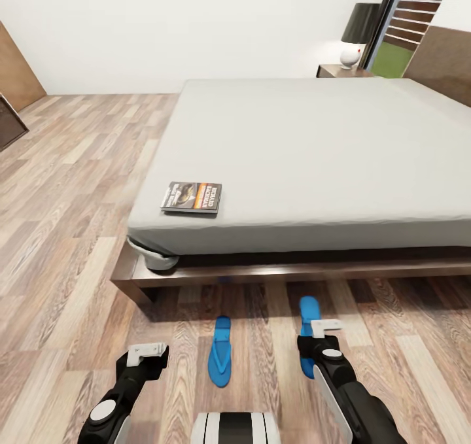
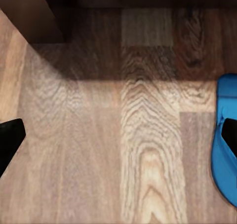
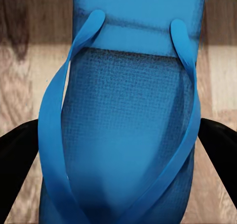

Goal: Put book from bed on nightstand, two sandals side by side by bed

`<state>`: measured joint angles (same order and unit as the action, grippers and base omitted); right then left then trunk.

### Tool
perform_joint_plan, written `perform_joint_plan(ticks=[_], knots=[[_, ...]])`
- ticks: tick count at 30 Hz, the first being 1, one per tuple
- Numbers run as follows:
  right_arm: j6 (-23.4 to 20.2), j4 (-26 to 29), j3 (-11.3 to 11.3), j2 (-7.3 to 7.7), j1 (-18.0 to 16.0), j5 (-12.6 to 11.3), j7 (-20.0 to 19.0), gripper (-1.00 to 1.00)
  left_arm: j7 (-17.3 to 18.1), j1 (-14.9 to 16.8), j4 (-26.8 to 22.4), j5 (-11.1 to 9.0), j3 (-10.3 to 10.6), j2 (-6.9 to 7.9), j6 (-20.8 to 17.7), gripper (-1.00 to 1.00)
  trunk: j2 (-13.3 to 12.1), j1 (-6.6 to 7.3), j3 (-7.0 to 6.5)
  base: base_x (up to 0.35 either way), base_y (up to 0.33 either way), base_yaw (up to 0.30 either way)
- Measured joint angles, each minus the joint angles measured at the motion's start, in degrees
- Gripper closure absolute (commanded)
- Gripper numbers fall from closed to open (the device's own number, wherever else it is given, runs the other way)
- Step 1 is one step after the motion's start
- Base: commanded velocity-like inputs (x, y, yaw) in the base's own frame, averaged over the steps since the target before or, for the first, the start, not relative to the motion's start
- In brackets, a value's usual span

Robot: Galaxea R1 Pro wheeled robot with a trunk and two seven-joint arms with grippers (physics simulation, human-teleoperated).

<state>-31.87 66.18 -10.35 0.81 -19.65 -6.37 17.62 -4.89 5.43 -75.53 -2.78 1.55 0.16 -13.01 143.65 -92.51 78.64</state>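
The dark book (image 1: pixel 191 197) with an orange band lies on the grey mattress of the bed (image 1: pixel 314 150), near its front left corner. Two blue sandals are in front of the bed frame, only the left one on the wood floor. The left sandal (image 1: pixel 220 351) lies free, and its edge (image 2: pixel 222 100) shows beside my open left gripper (image 1: pixel 145 359) (image 2: pixel 118 140), which hovers over bare floor. My right gripper (image 1: pixel 320 347) (image 3: pixel 118 150) holds the right sandal (image 1: pixel 307 316) (image 3: pixel 123 110) up by its strapped part, with its black fingers (image 3: pixel 17 159) pressed against both of that sandal's sides.
A dark nightstand (image 1: pixel 337 71) with a black-shaded lamp (image 1: pixel 358 32) stands at the bed's far corner, next to a tall window (image 1: pixel 415 19). The headboard (image 1: pixel 445 58) is at the far right. Brown furniture (image 1: pixel 10 114) stands at the left wall. Open floor stretches left of the bed.
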Motion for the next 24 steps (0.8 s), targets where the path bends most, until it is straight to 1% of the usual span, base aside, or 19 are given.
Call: perform_joint_plan(ticks=[24], knots=[[0.1,-0.1,-0.2,0.09,0.0,0.3,0.0,1.0,0.0,0.0,0.1,0.0,0.0,-0.09,0.0,-1.0,0.0,0.0,0.0,0.0,0.29,0.0]])
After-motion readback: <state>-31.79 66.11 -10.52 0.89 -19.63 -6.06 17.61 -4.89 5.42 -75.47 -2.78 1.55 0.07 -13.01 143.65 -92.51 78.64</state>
